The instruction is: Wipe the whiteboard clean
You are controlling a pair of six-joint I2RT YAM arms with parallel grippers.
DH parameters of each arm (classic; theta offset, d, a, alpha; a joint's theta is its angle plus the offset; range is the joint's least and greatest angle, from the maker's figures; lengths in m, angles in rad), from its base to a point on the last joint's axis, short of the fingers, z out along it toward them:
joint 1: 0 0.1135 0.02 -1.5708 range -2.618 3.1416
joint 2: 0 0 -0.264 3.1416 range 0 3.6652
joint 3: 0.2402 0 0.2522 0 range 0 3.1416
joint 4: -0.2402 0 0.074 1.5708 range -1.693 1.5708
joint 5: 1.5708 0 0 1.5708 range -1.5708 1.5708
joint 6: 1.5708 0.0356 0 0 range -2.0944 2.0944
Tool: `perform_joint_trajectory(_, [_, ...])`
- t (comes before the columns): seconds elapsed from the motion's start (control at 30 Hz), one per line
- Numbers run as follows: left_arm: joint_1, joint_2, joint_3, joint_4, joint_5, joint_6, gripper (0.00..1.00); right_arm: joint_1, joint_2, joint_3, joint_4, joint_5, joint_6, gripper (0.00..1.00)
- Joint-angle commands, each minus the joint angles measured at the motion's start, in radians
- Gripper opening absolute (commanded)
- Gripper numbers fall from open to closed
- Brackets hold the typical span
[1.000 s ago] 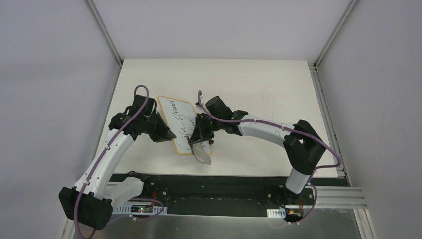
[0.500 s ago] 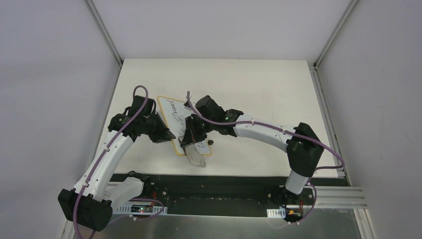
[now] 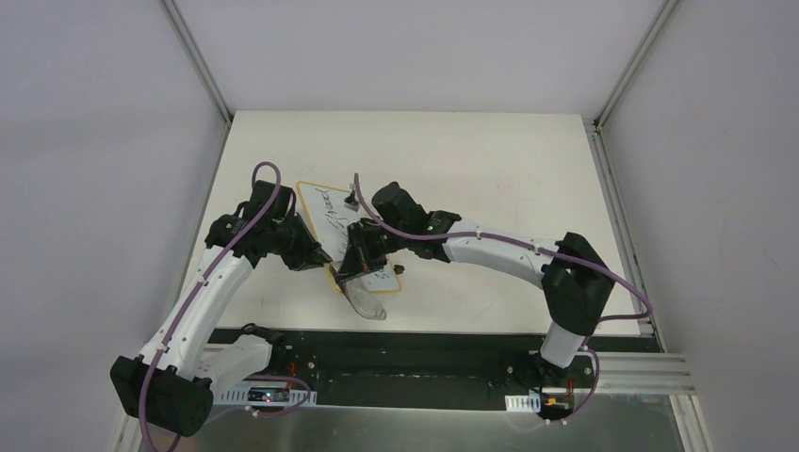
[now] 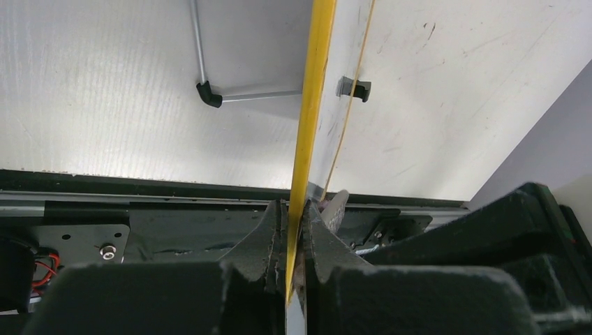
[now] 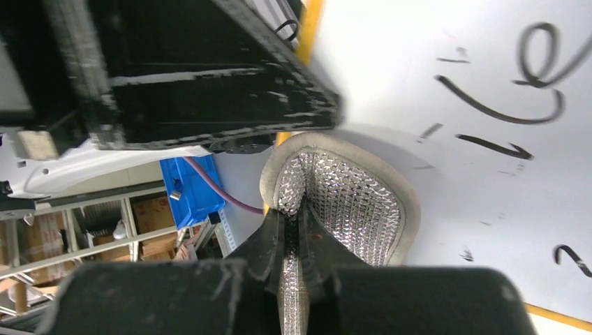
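The whiteboard, white with a tan rim and black handwriting, lies left of the table's centre. My left gripper is shut on its near left rim. In the left wrist view the rim runs edge-on between the gripper's jaws, with a black foot under the board. My right gripper is shut on the grey lumpy pad. In the right wrist view the gripper holds the pad against the board face, next to the handwriting.
The white table extends right and behind the board. A black rail runs along the near edge. Enclosure walls and aluminium posts stand around the table. An aluminium bar with a black corner piece shows in the left wrist view.
My right gripper has moved left along the board with the pad, toward my left gripper. The left gripper has kept its hold on the rim.
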Motion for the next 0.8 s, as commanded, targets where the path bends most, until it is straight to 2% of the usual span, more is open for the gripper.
perform_joint_trajectory(0.0, [-0.011, 0.007, 0.006, 0.002, 0.003, -0.037, 0.00, -0.039, 0.012, -0.120, -0.026, 0.054, 0.040, 0.00])
perform_joint_trajectory(0.23, [-0.011, 0.010, 0.008, -0.002, 0.001, -0.029, 0.00, -0.089, -0.037, -0.306, -0.057, 0.118, -0.019, 0.00])
perform_joint_trajectory(0.37, [-0.010, 0.010, 0.006, -0.005, 0.000, -0.026, 0.00, -0.093, -0.041, -0.332, -0.074, 0.139, -0.042, 0.00])
perform_joint_trajectory(0.53, [-0.011, 0.003, -0.006, -0.003, 0.001, -0.032, 0.00, -0.078, -0.034, -0.244, -0.093, 0.132, -0.047, 0.00])
perform_joint_trajectory(0.77, [-0.011, 0.009, -0.013, 0.001, 0.005, -0.034, 0.00, 0.002, 0.002, 0.029, -0.164, 0.079, -0.077, 0.00])
